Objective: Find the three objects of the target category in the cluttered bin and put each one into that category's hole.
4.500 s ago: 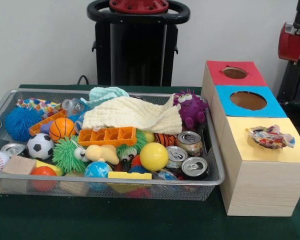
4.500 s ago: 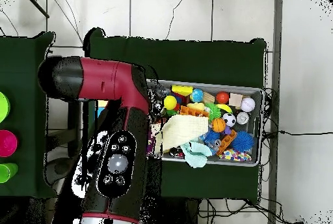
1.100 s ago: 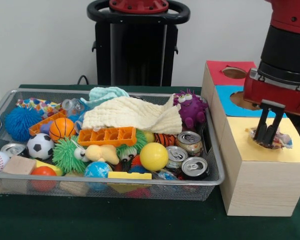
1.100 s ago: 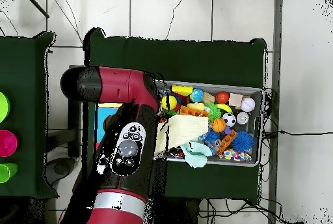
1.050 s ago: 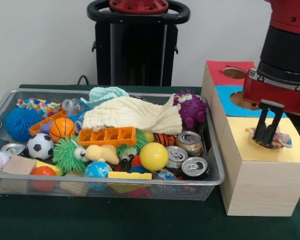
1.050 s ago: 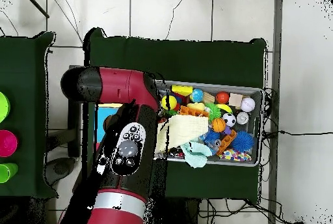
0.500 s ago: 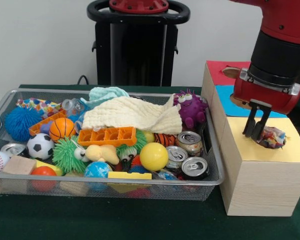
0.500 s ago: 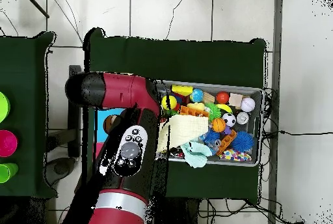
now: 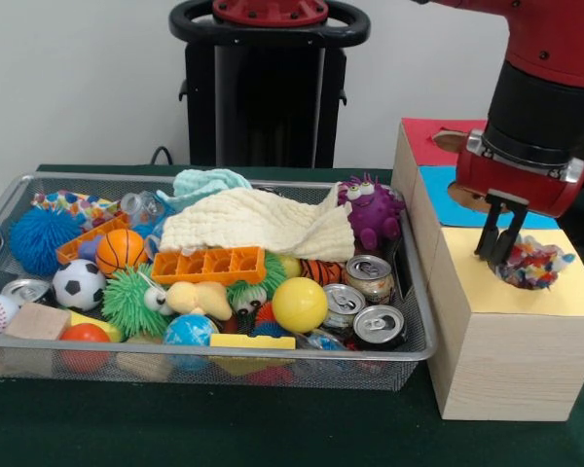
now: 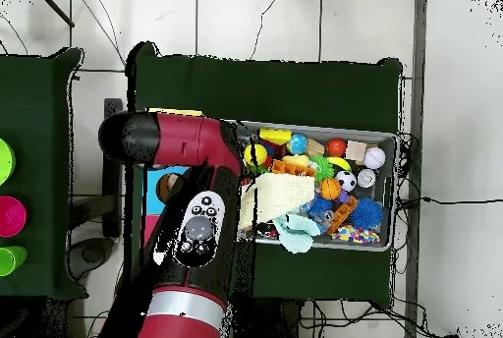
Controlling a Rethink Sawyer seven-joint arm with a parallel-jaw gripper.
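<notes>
A crumpled multicoloured wrapper sits in the hole of the yellow-topped box, partly sunk into it. My gripper hangs straight down at the wrapper's left edge with its fingers close together, touching the wrapper but not holding it. The silver wire-mesh bin lies to the left, full of toys. A second bright wrapper with coloured dots lies in its far left corner and also shows in the overhead view. In the overhead view my arm hides the gripper and part of the boxes.
A red-topped box and a blue-topped box stand behind the yellow one. The bin holds a cream cloth, a pale blue cloth, a purple monster toy, four cans, balls and orange trays.
My arm came in from the right over the yellow box and pressed the wrapper down into the hole. In the last half second the gripper lifted slightly and the wrapper spread a little.
</notes>
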